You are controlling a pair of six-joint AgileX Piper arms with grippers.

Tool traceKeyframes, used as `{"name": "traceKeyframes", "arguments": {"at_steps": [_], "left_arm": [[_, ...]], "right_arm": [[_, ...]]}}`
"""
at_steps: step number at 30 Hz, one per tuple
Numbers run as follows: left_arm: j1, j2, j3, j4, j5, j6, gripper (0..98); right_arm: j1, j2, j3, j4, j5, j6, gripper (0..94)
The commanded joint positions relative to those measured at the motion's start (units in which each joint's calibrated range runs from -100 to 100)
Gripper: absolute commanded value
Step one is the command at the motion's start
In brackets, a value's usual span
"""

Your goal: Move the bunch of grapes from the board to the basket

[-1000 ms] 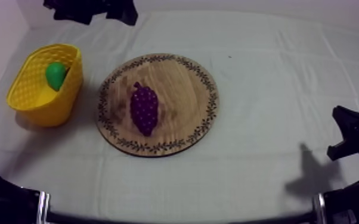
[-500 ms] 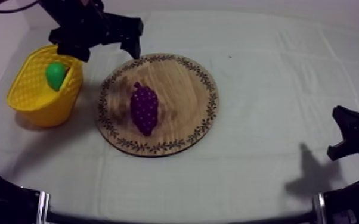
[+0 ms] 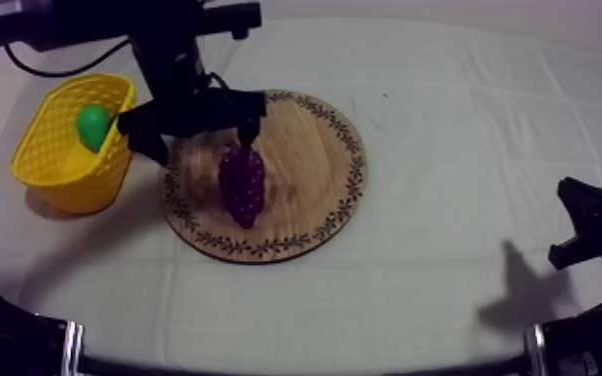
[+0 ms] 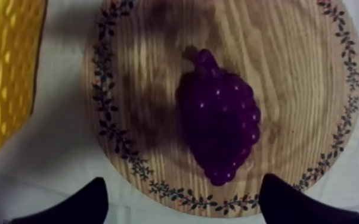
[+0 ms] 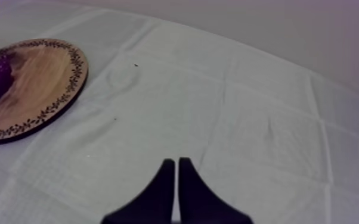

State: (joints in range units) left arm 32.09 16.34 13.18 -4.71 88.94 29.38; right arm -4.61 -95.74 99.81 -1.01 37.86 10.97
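Poised over the grapes [image 4: 219, 125] on the board [image 3: 315, 190].
The grapes, one dark purple knobbly lump with a stubby stem, lay just off the board's middle. My left gripper [image 4: 185, 193] hung above them, fingers [image 4: 80, 205] spread wide, I judge to straddle the bunch. The basket [image 3: 65, 165], pear [image 3: 93, 125] inside, stood beside the board; my right gripper [image 5: 176, 173] sat well off the board, tips pressed together.

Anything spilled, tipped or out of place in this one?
Nothing stands out. The grapes lie whole on the board, the basket stands upright with a pear inside, and the open left claw hangs over the grapes.
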Motion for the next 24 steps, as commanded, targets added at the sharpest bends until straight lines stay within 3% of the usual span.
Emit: {"name": "traceKeyframes", "arguments": {"at_steps": [1, 11, 24], "left_arm": [[-0.16, 1.86, -0.26, 0.71, -0.26, 0.18, 96.5], [0.24, 8.06, -2.84, 3.20, -3.26, 0.21, 96.5], [-0.31, 16.01, -7.34, 3.22, -6.03, 0.74, 96.5]], "right_arm": [[0.02, -0.01, -0.03, 0.01, -0.04, 0.00, 0.4], [0.02, -0.01, -0.03, 0.01, -0.04, 0.00, 0.4], [0.02, -0.01, -0.03, 0.01, -0.04, -0.04, 0.4]]}}
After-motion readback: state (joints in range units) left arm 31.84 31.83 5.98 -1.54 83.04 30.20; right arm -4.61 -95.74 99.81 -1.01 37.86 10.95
